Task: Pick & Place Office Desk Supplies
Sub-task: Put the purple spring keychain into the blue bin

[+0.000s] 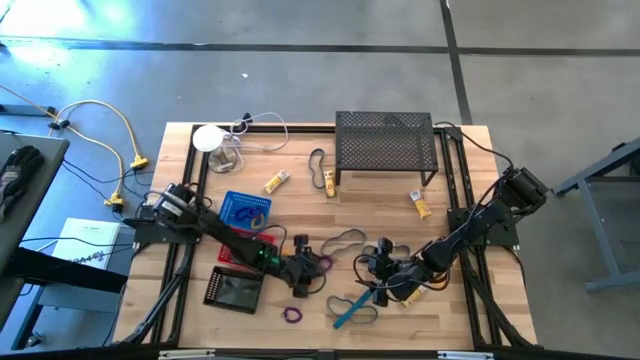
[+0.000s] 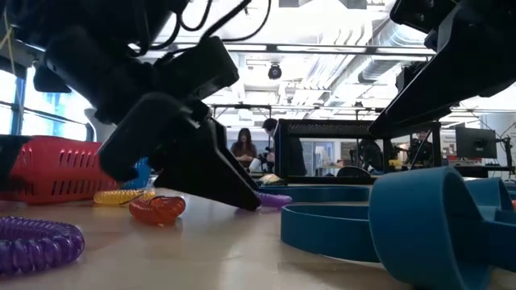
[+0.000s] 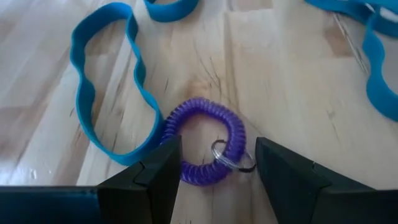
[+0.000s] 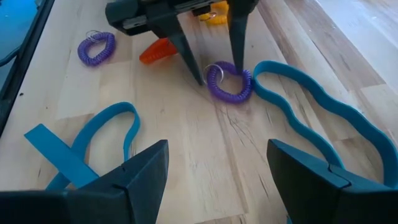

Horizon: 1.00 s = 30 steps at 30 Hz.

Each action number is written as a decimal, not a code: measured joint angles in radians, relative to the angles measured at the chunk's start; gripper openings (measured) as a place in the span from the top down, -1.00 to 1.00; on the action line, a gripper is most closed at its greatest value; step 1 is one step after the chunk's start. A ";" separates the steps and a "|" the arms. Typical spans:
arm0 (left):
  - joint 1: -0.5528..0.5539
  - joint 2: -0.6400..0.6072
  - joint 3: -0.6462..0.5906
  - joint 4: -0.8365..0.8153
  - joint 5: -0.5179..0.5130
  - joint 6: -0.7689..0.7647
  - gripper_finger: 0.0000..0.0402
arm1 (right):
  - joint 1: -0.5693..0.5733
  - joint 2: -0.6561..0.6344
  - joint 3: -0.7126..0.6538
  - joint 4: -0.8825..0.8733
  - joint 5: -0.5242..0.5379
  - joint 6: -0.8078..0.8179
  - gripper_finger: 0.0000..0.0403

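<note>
Bright, even overhead light with soft shadows. In the low view ceiling lamps [image 2: 322, 4] glare at the top, and the near blue loop [image 2: 419, 217] at lower right is blurred.

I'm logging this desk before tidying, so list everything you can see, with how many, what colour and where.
Purple rings: two, purple, one between left fingers, one apart.
Orange ring: one, orange, by left gripper.
Yellow ring: one, yellow, beside orange ring.
Bands: several, blue, middle, near side.
Loop: one, black, by shelf.
Tubes: four, yellow-white, three around shelf, one under right arm.
Shelf: one, black mesh, far side.
Round device: one, white, far left.
Baskets: two, blue and red, left.
Tray: one, black, near left.
Left gripper: one, dark, open around purple ring.
Right gripper: one, dark, open over bands.
</note>
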 joint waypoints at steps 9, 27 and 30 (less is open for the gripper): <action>0.050 -0.005 0.004 -0.096 0.098 -0.160 0.36 | 0.003 0.000 0.000 -0.001 -0.007 0.052 -0.29; -0.037 -0.340 -0.001 -0.475 -0.052 -0.241 0.95 | 0.052 0.000 0.000 -0.002 0.001 0.084 -0.29; -0.056 -0.472 -0.001 -0.695 -0.163 -0.363 0.95 | 0.062 0.000 0.000 -0.001 0.000 0.092 -0.29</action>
